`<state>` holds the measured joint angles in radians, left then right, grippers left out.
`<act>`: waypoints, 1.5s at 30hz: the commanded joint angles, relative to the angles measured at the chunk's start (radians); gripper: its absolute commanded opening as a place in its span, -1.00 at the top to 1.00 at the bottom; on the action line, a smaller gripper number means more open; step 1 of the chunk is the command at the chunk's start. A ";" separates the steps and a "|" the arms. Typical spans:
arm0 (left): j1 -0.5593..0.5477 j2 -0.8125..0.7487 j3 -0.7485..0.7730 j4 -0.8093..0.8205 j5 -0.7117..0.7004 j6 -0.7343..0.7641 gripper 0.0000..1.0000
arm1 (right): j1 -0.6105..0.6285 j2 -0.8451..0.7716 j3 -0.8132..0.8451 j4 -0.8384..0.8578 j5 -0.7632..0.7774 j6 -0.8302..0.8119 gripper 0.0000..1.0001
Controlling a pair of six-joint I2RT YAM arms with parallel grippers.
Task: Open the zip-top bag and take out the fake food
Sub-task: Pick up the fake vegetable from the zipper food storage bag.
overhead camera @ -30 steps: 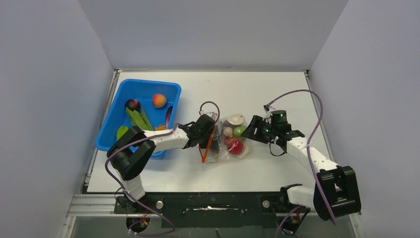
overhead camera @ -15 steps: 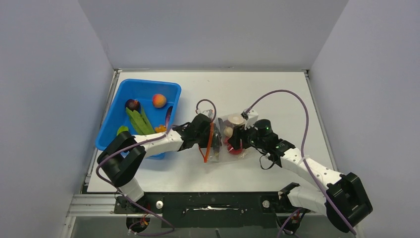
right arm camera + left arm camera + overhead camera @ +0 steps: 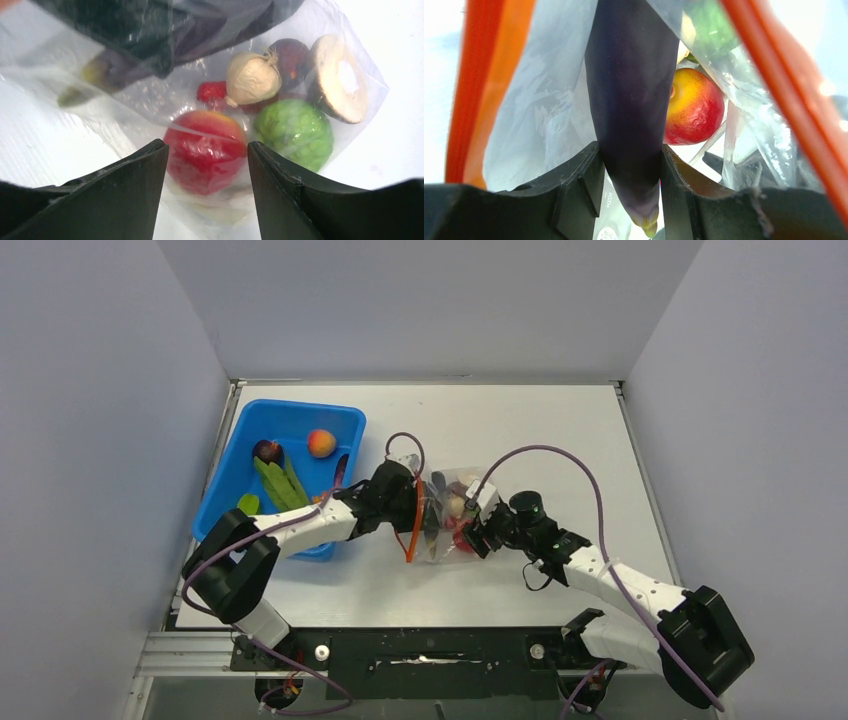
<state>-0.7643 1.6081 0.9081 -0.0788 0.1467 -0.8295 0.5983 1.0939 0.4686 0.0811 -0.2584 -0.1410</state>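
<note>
Nearest the arm bases, the right gripper [image 3: 478,536] reaches in from the right. Its jaws stand apart on either side of a red round toy fruit [image 3: 206,150], which lies inside the clear crinkly plastic zip-top bag [image 3: 447,546]. The fingers sit outside the plastic, right at the fruit's edges; I cannot tell whether they press it or only bracket it.

A little farther and to the left, the left gripper [image 3: 630,155] is pushed into the bag's mouth, between the two halves of the orange-red zipper strip [image 3: 414,530]. Its jaws are closed on a long dark purple eggplant-shaped piece [image 3: 631,100].

So the bag is open. Removal looks barely begun, with the purple piece gripped but not yet clear of the mouth. The red fruit, a green bumpy ball [image 3: 295,132], a white garlic-like bulb [image 3: 252,77], a brown-capped mushroom slice [image 3: 335,80] and a dark round piece [image 3: 292,55] all lie inside.

The bag rests mid-table on the white table [image 3: 560,430]. At the far left stands a blue plastic bin [image 3: 300,418] with other toys in it.
</note>
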 commanded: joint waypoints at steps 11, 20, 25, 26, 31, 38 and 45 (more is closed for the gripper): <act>0.095 -0.054 0.080 -0.086 0.232 0.126 1.00 | -0.003 0.072 0.049 -0.055 0.237 -0.233 -0.14; 0.098 -0.045 0.115 -0.155 0.214 0.160 1.00 | -0.011 -0.014 0.018 -0.012 0.321 -0.219 -0.15; 0.071 0.021 0.105 -0.154 0.110 0.154 1.00 | -0.009 -0.058 -0.014 0.040 0.238 -0.182 -0.17; 0.067 0.043 0.084 -0.121 0.092 0.142 1.00 | -0.008 -0.054 -0.022 0.058 0.228 -0.161 -0.18; 0.043 0.147 0.048 -0.018 0.023 0.089 0.93 | 0.000 -0.004 -0.029 0.092 0.235 -0.045 -0.16; 0.002 0.215 0.114 -0.103 -0.063 0.119 0.41 | 0.015 -0.008 -0.039 0.108 0.264 -0.010 -0.17; -0.029 0.168 0.080 -0.114 -0.162 0.112 -0.04 | 0.015 0.000 -0.035 0.115 0.278 -0.001 -0.18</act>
<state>-0.7780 1.7897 1.0073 -0.1444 0.0830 -0.7277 0.6048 1.0939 0.4297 0.1200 -0.0040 -0.1635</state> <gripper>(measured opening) 0.505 0.589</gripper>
